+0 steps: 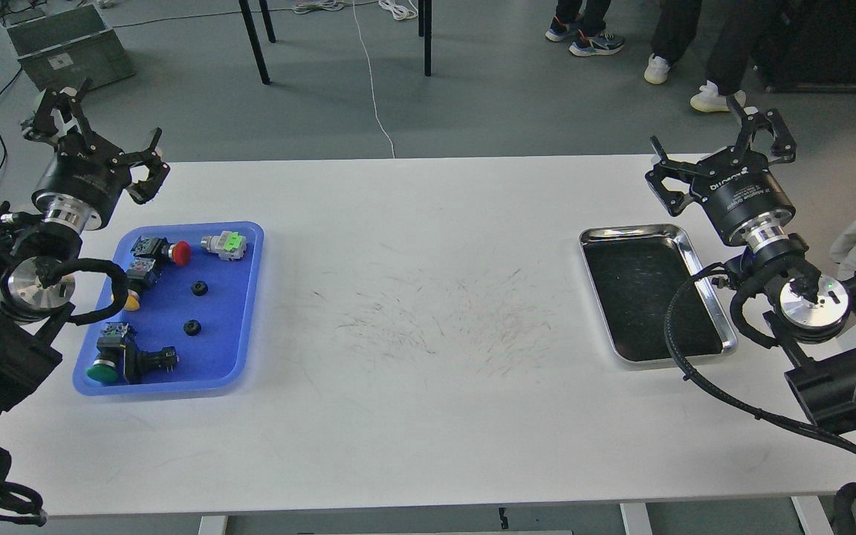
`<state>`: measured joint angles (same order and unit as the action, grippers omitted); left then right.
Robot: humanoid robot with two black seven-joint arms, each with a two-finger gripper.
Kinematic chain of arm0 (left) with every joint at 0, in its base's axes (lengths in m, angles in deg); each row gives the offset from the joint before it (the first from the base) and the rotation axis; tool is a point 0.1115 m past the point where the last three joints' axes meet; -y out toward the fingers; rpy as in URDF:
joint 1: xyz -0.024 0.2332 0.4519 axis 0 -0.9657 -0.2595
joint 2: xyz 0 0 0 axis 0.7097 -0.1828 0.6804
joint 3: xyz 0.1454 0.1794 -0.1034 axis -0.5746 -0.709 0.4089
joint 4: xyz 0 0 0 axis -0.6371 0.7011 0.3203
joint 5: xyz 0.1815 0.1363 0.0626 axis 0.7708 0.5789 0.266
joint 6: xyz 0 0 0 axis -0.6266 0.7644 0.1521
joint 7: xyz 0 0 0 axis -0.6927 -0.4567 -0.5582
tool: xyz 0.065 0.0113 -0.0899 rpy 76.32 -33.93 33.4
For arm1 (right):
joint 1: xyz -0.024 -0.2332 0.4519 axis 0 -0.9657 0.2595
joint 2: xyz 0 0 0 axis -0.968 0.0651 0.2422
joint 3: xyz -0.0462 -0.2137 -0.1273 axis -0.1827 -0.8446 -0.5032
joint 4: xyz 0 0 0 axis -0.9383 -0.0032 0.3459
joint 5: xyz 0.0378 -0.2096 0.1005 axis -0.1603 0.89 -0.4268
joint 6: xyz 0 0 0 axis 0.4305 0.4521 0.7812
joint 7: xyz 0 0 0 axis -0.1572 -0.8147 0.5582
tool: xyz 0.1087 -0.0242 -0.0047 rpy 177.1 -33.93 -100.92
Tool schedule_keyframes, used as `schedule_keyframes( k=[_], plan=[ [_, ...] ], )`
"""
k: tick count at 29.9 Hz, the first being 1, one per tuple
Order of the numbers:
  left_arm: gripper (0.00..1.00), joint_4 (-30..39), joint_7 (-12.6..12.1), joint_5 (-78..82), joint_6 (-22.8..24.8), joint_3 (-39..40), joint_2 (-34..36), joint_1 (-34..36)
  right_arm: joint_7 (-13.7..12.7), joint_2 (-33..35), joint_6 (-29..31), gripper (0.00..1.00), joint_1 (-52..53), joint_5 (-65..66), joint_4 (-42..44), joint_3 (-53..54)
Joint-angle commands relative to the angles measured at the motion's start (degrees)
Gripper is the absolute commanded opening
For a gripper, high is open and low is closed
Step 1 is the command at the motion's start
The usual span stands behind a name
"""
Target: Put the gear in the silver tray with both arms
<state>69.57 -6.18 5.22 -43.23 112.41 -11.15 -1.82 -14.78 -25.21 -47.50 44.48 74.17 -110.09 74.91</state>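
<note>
Two small black gears (195,307) lie in the blue tray (246,253), far left of the silver tray (695,256) on the table (428,297). Left gripper (105,134) and right gripper (721,145) hover, jaws spread, holding nothing.

**Arms Mask Tray Edges as Onlookers Go Headless**

Beyond the white table (428,312), two people (695,44) are cut off at the legs. The left arm (19,297) hides the blue tray's (231,312) left rim; the right arm's cable (684,349) crosses the silver tray's (703,275) corner.
</note>
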Motion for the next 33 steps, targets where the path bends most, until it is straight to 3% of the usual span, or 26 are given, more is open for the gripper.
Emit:
schedule_keyframes(
  k=[1,5,19,33],
  plan=[
    [0.99,0.0,0.4,0.4,0.0,-0.3,-0.3,0.0,0.0,0.2,-0.1,0.99,0.0,0.0,0.0,0.0],
    [0.99,0.0,1.9,0.5,0.0,-0.6,-0.1,0.0,0.0,0.2,-0.1,0.99,0.0,0.0,0.0,0.0],
    [0.99,-0.8,1.8,0.4,0.0,-0.7,0.1,0.1,-0.1,-0.2,-0.1,0.99,1.9,0.0,0.2,-0.4],
    [0.99,-4.2,3.2,0.1,0.0,-0.1,-0.5,0.2,0.0,-0.1,-0.1,0.99,1.5,0.0,0.1,0.4]
  ],
)
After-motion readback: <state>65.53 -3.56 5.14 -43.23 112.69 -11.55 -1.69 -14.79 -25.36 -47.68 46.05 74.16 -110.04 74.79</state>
